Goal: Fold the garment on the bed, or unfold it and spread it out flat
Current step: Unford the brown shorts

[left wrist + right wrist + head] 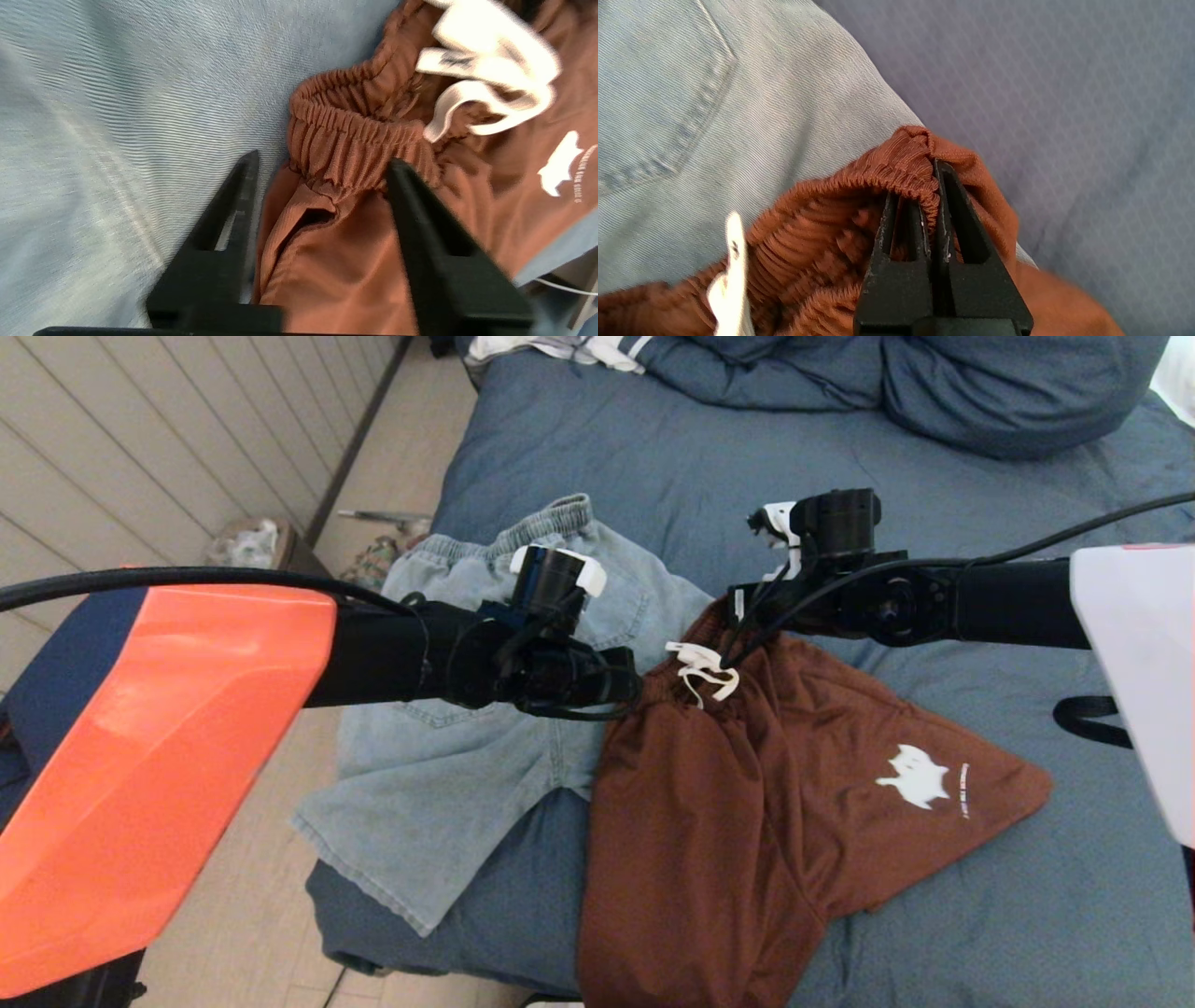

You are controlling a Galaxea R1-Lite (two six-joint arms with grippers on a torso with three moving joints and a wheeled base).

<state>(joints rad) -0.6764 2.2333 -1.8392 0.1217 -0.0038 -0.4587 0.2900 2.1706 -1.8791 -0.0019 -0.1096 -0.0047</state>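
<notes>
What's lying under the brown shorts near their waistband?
The brown shorts overlap the light denim shorts at the waistband side; the rest lies on the bed. How far the denim reaches under them is covered.

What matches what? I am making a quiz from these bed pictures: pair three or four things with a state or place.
1 left gripper
2 right gripper
3 denim shorts
4 white drawstring

a shut on the brown shorts' waistband
b lies partly under the brown shorts
c open, over the waistband
d knotted at the waistband

Pairs: 1-c, 2-a, 3-b, 4-d
</notes>
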